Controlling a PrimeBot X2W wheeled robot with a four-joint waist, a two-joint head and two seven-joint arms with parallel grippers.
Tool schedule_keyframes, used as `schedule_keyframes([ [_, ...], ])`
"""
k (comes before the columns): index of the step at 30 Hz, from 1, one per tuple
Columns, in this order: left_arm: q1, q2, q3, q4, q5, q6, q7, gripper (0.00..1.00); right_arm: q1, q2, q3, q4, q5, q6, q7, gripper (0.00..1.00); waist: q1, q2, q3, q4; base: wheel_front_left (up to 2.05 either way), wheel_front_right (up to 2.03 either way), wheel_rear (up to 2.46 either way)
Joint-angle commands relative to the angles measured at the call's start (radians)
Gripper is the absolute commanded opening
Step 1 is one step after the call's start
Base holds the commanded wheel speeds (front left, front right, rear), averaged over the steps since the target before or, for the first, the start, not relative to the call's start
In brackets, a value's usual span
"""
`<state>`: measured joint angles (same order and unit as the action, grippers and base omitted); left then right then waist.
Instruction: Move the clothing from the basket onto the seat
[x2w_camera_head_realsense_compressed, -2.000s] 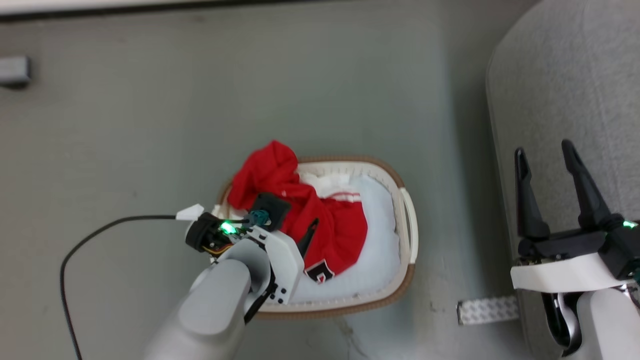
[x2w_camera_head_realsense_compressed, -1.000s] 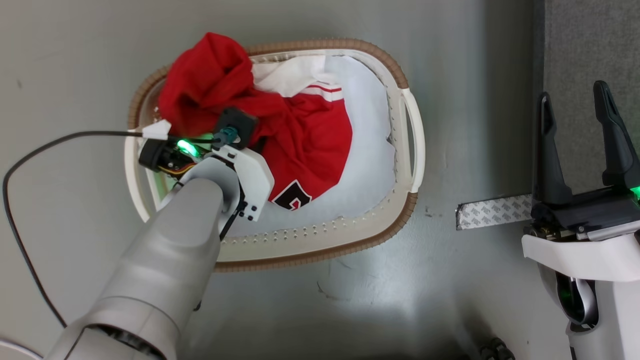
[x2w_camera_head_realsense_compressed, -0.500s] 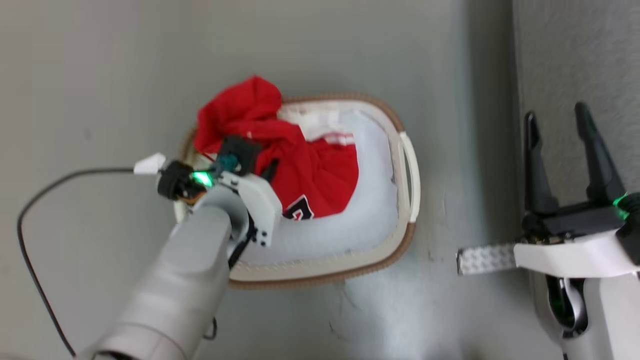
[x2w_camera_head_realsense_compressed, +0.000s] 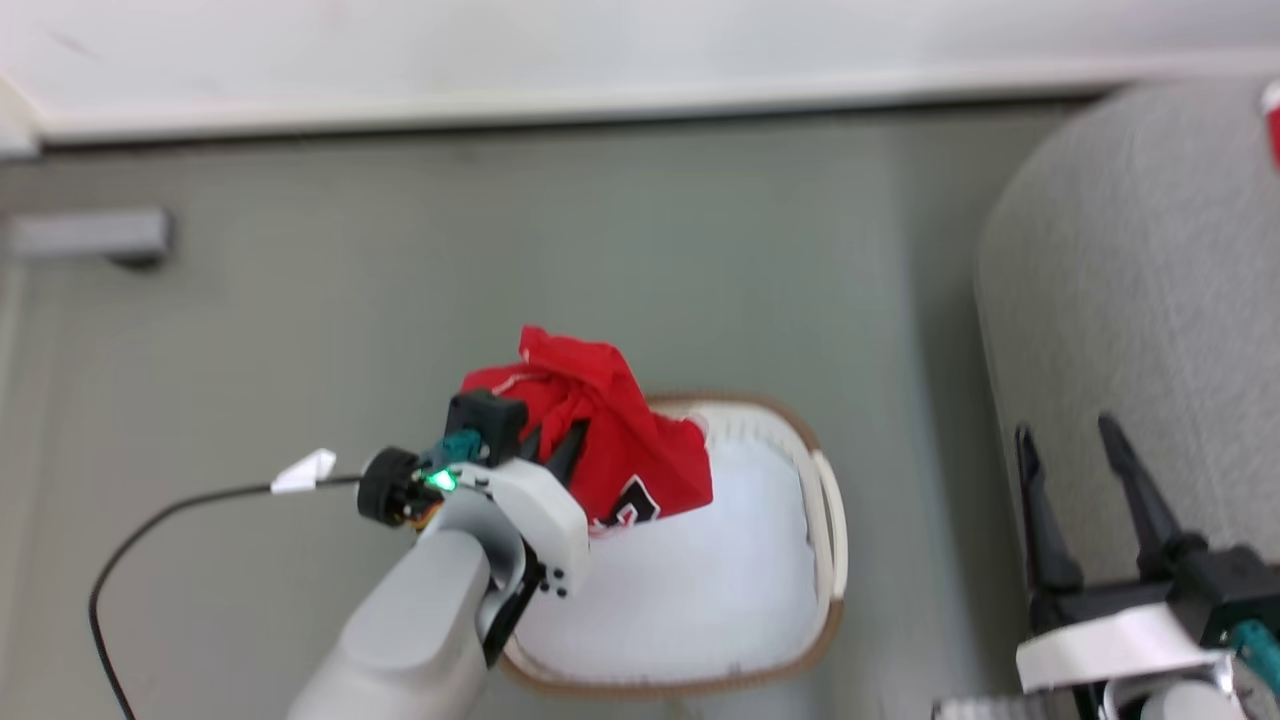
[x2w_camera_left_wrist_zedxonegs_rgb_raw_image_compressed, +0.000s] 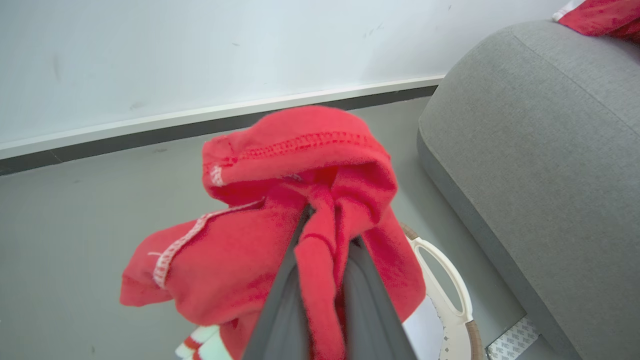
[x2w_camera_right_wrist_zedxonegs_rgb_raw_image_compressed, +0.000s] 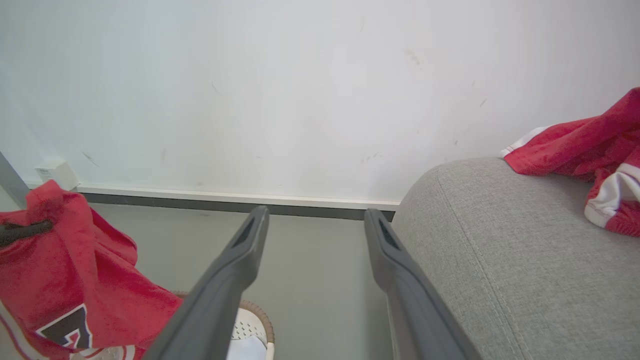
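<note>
My left gripper (x2w_camera_head_realsense_compressed: 555, 445) is shut on the clothing (x2w_camera_head_realsense_compressed: 610, 440), a red jersey with white trim and a black-and-white print. The jersey hangs bunched from the fingers above the basket's far left side. In the left wrist view its folds wrap round both fingers (x2w_camera_left_wrist_zedxonegs_rgb_raw_image_compressed: 285, 310) of the left gripper (x2w_camera_left_wrist_zedxonegs_rgb_raw_image_compressed: 327, 220). The basket (x2w_camera_head_realsense_compressed: 822, 540) is cream with a brown rim and stands on the floor. The seat (x2w_camera_head_realsense_compressed: 1130, 300), a grey sofa, rises to the right. My right gripper (x2w_camera_head_realsense_compressed: 1065, 430) stands open beside the sofa arm, nothing between its fingers (x2w_camera_right_wrist_zedxonegs_rgb_raw_image_compressed: 235, 270).
A pale white-blue pad (x2w_camera_head_realsense_compressed: 690, 590) lines the basket. A second red garment (x2w_camera_right_wrist_zedxonegs_rgb_raw_image_compressed: 590, 150) lies on the sofa (x2w_camera_right_wrist_zedxonegs_rgb_raw_image_compressed: 500, 250). A wall with a baseboard (x2w_camera_head_realsense_compressed: 600, 100) runs behind. A black cable (x2w_camera_head_realsense_compressed: 170, 510) trails left, and a grey box (x2w_camera_head_realsense_compressed: 90, 235) sits by the wall.
The left gripper has shut on the jersey and raised it off the pad, so it now hangs from the fingers. The head camera has shifted. The right gripper stays open.
</note>
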<state>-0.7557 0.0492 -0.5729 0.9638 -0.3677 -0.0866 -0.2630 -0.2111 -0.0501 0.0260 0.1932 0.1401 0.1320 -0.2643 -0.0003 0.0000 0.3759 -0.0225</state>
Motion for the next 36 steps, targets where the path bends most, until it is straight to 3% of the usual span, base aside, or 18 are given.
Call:
schedule_keyframes([
  [1, 0.034, 0.003, 0.004, -0.015, -0.005, 0.005, -0.002, 0.00, 0.032, 0.000, -0.004, 0.012, -0.008, -0.003, 0.000, 1.00, 0.0003, 0.0000, -0.153, 0.051, 0.00, 0.00, 0.00],
  [14, 0.149, 0.051, 0.036, -0.194, -0.043, 0.059, 0.021, 0.00, 0.191, -0.001, -0.010, 0.062, -0.002, -0.003, 0.000, 1.00, 0.0003, 0.0000, -0.376, 0.082, 0.00, 0.00, 0.00],
  [36, 0.278, 0.217, 0.058, -0.699, -0.053, 0.165, 0.217, 0.00, 0.277, -0.001, 0.043, 0.063, 0.037, -0.003, 0.000, 1.00, 0.0003, 0.0000, -0.472, 0.069, 0.00, 0.00, 0.00],
])
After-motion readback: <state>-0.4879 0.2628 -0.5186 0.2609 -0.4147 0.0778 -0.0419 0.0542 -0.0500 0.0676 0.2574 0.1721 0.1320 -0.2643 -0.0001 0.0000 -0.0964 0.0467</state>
